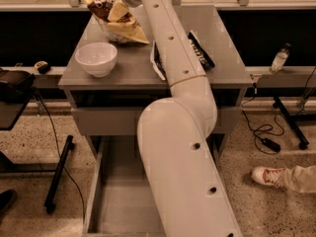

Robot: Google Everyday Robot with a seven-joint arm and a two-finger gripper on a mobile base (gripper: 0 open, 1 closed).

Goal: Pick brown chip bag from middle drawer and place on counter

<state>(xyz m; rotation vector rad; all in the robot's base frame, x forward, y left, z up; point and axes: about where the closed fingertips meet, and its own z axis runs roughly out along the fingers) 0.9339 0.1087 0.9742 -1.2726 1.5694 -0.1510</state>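
Note:
The brown chip bag, crinkly brown and cream, sits tilted at the far left of the counter, just behind the white bowl. My gripper is at the end of the long white arm, reaching over the counter's back edge, and is wide open at the bag; the bag hides most of the fingers. The middle drawer stands pulled out below, at the bottom of the view. Its grey floor is bare where it shows, and my arm covers its right half.
A white bowl stands on the counter's front left. A black snack packet lies right of my arm. A black stand leg is at left. A bottle, cables and a person's shoe are at right.

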